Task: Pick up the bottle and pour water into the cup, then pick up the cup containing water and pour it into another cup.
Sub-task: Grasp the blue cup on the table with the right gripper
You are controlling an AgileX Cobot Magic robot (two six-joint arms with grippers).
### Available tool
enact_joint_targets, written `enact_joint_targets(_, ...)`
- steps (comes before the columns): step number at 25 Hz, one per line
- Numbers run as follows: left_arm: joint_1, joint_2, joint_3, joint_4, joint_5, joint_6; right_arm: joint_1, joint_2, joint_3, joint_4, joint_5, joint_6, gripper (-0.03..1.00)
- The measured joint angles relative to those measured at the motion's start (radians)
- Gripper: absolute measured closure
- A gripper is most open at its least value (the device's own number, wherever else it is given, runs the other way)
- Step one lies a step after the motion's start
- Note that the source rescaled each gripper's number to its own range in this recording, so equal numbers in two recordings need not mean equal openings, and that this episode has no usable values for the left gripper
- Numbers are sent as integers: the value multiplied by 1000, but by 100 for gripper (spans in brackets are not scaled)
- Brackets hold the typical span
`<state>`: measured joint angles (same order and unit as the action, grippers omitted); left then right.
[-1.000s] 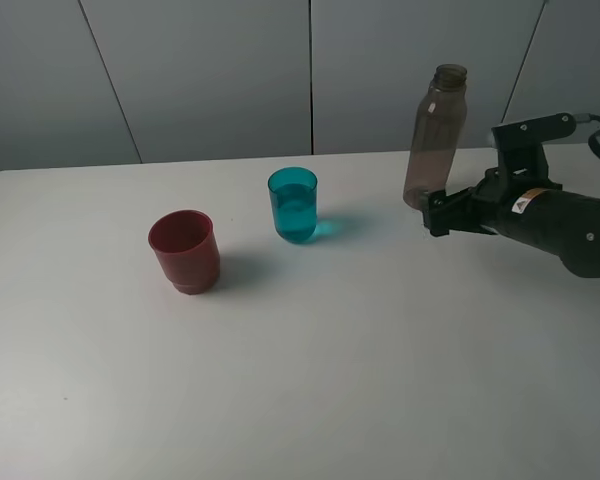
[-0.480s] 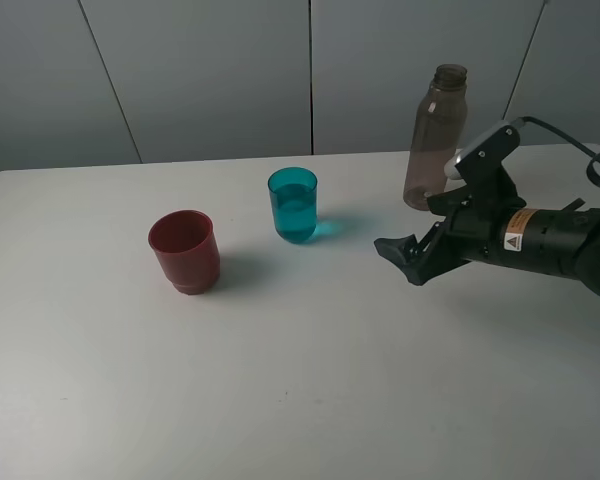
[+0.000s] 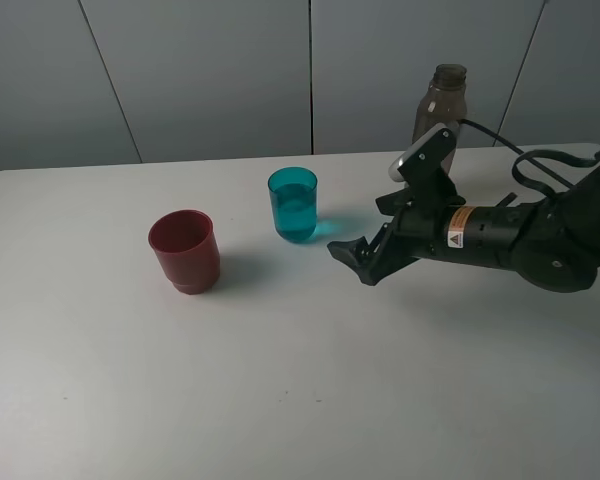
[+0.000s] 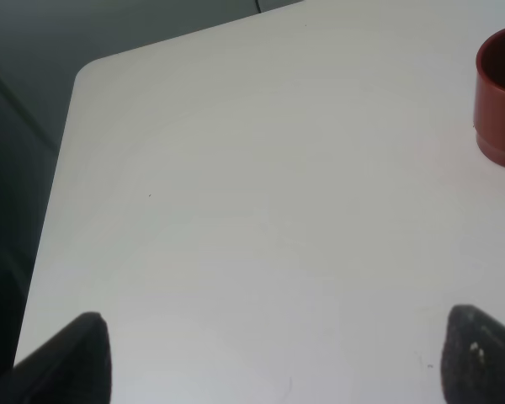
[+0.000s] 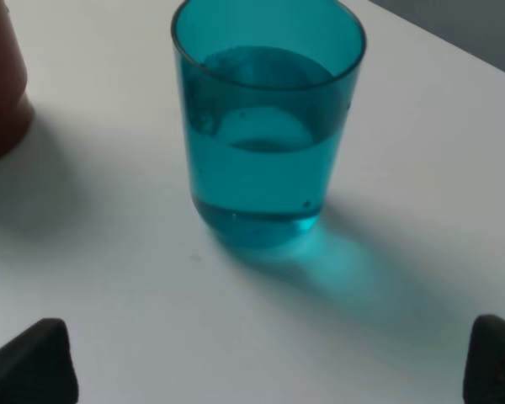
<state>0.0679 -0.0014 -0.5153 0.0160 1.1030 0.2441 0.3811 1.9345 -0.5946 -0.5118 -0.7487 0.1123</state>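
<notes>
The grey-brown bottle (image 3: 442, 102) stands upright and capless at the back right, behind my right arm. The teal cup (image 3: 294, 204) holds water and stands mid-table; it fills the right wrist view (image 5: 265, 143). The dark-red cup (image 3: 185, 251) stands to its left, apart from it, and shows at the edge of the left wrist view (image 4: 501, 93) and of the right wrist view (image 5: 0, 84). My right gripper (image 3: 355, 262) is open and empty, low over the table just right of the teal cup (image 5: 265, 362). My left gripper (image 4: 278, 358) is open and empty over bare table, outside the exterior view.
The white table (image 3: 280, 380) has a rounded left corner and edge (image 4: 71, 84). A grey panelled wall (image 3: 210, 70) runs behind the table. A black cable (image 3: 500, 140) loops over the right arm near the bottle.
My right gripper has let go of the bottle, which now stands on the table, and has moved left and low towards the teal cup with its jaws open.
</notes>
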Motion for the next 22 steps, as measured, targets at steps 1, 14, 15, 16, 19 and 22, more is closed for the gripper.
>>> enact_joint_targets(1,0,0,0,0,0,0,16,22,-22,7,0,0,-3)
enact_joint_targets(14,0,0,0,0,0,0,102,217,-232,142,0,3,-3)
enact_joint_targets(15,0,0,0,0,0,0,104,225,-242,144,0,3,-3)
enact_joint_targets(16,0,0,0,0,0,0,106,229,-249,146,0,3,-3)
enact_joint_targets(19,0,0,0,0,0,0,106,244,-273,156,5,3,-3)
enact_joint_targets(22,0,0,0,0,0,0,106,249,-299,158,11,3,-3)
